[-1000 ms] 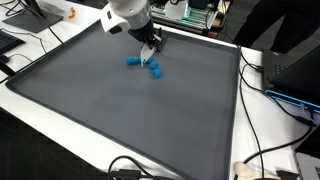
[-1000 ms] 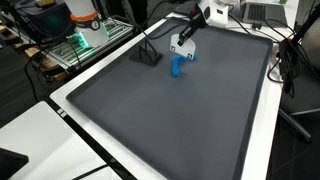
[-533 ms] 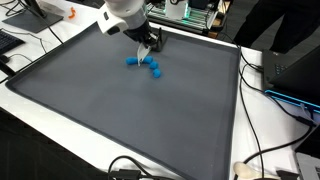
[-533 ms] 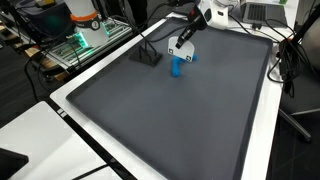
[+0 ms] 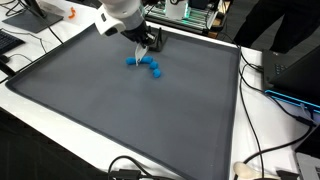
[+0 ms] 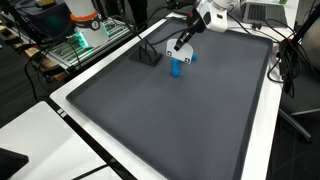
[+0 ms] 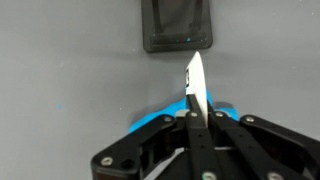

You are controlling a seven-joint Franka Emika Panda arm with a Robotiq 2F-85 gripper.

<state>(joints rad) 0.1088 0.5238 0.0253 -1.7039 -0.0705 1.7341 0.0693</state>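
Note:
My gripper (image 7: 193,113) is shut on a thin white blade-shaped piece (image 7: 194,80) that sticks out past the fingertips. In both exterior views the gripper (image 5: 148,44) (image 6: 183,43) hangs a little above the grey mat with the white piece (image 6: 180,45) pointing down. Right below it lie blue blocks (image 5: 154,68) (image 6: 177,67), one of them showing at the fingers in the wrist view (image 7: 150,118). A small black holder (image 7: 178,28) (image 6: 150,57) rests on the mat just beyond the blade's tip.
The dark grey mat (image 5: 110,110) lies on a white table (image 6: 262,120). Cables (image 5: 262,80) run along one side, and electronics and a green-lit rack (image 6: 80,42) stand past the far edges. A black box (image 5: 300,60) sits off the mat.
The gripper, still shut on the white piece, has kept its height and drifted a little sideways, staying over the blue blocks. The blocks have stayed in place.

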